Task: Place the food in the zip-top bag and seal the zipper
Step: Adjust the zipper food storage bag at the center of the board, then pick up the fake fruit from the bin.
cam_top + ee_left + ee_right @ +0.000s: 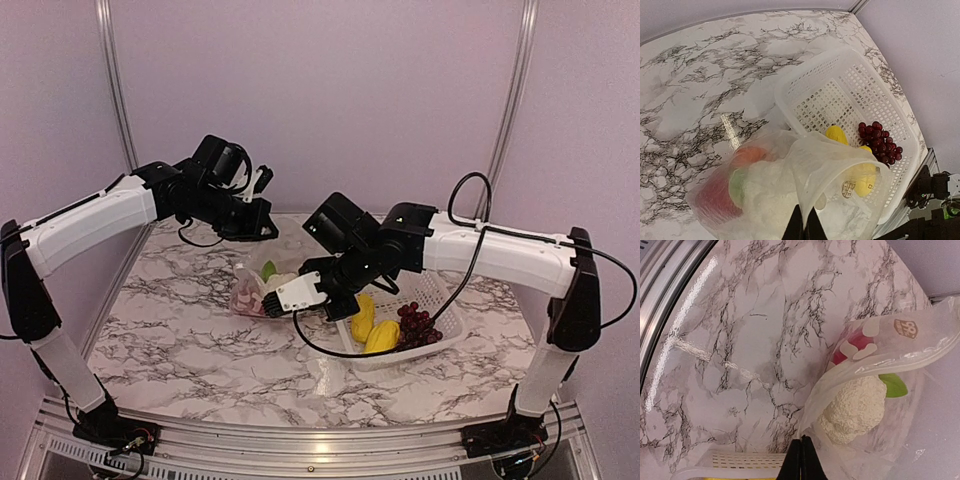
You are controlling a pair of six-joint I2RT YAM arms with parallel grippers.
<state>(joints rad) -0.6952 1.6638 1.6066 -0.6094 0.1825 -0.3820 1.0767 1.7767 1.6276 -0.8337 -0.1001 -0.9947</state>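
Observation:
The clear white-dotted zip-top bag [248, 288] lies on the marble table, left of the white basket [445, 300]. Inside it are the white cauliflower [855, 410] with its green leaf [892, 385], a red piece [849, 347] and an orange piece [751, 154]. My left gripper [804, 222] is shut on the bag's mouth edge. My right gripper [801, 452] is shut on the opposite edge, by the zipper strip [890, 360]. The mouth stands open towards the basket. Two yellow pieces [370, 325] and the dark grapes [418, 325] lie in the basket.
The basket [850, 95] sits at the right of the table, close to the bag's mouth. Both arms meet over the table's middle [300, 250]. The table's metal front rail [300, 440] and the purple back wall bound the space.

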